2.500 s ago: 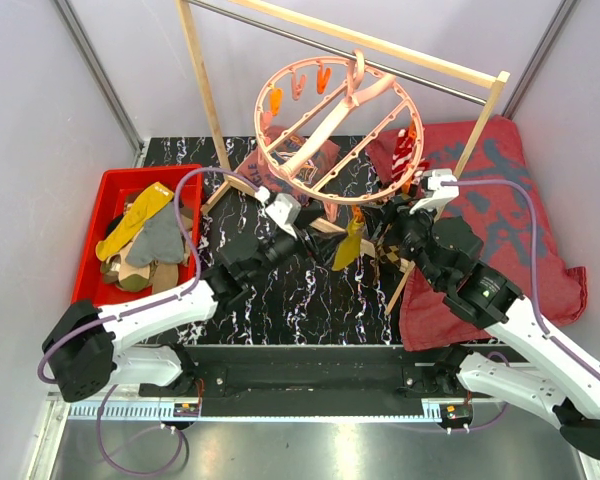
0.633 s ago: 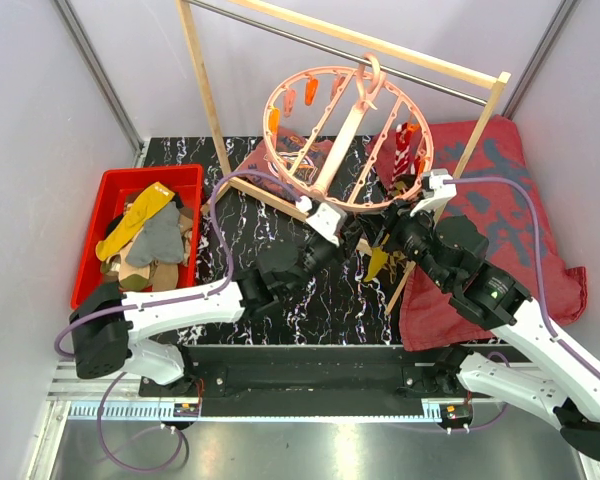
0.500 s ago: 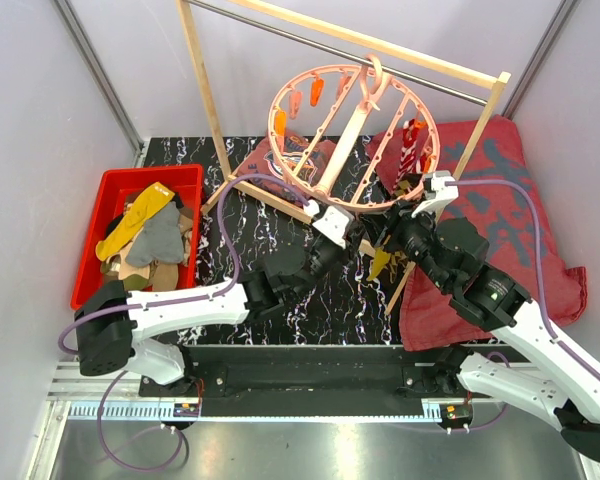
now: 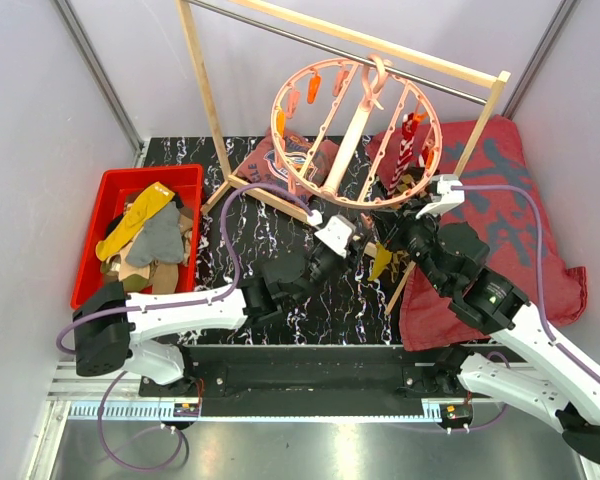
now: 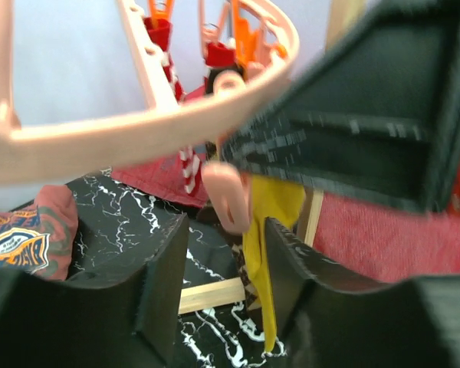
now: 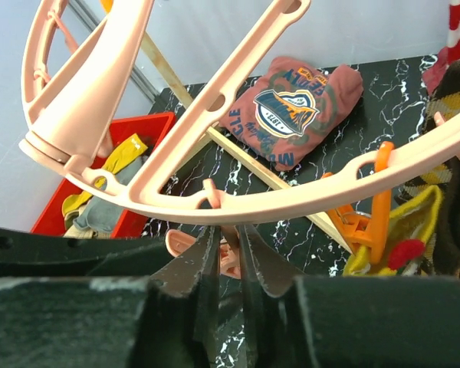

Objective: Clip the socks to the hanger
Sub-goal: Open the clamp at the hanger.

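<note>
Top view: 3 socks hang on the hanger (image 4: 348,145) at upper centre, a striped sock (image 4: 410,140), a checkered sock and a yellow sock (image 4: 382,262). A pile waits in the red bin (image 4: 150,172) (plenty left). Both arms reach under the ring.

Left wrist: left gripper (image 5: 224,261) spread, straddling a pink clip (image 5: 226,195).

Right wrist: right gripper (image 6: 228,249) nearly together, pinching what looks like the same pink clip.

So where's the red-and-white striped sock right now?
In the top view, the striped sock hangs from the right side of the pink hanger, beside the dark-red cloth.
</note>
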Tool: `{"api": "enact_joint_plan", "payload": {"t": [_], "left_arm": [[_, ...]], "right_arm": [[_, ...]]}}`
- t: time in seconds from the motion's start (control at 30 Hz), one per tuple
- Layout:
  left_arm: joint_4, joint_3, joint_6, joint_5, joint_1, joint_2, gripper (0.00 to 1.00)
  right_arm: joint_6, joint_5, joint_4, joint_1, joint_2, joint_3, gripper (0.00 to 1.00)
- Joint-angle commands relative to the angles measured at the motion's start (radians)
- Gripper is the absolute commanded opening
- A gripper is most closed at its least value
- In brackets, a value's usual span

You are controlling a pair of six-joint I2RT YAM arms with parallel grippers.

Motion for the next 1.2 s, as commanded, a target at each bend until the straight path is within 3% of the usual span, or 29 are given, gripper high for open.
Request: {"api": "enact_joint_plan", "payload": {"t": [0.0,0.33,0.77,1.07,1.17], "left_arm": [[0.095,-0.060,0.035,0.065,-0.008,-0.065,0.54],[0.157,-0.123,0.037,0.206,0.084,-0.112,0.68],[0.211,-0.060,0.069,0.281,0.085,-0.022,0.69],[0.238,-0.004,0.074,0.251,0.088,0.033,0.55],[0.241,0.004,0.071,0.251,0.088,0.047,0.45]], "right_arm": [[-0.017,0.065,0.063,0.000,-0.022,-0.004,0.18],[-0.033,0.034,0.063,0.000,-0.034,0.001,0.09],[-0.025,0.018,0.063,0.000,-0.037,0.005,0.09],[-0.016,-0.001,0.063,0.000,-0.039,0.008,0.09],[-0.008,-0.004,0.062,0.000,-0.040,0.007,0.09]]}}
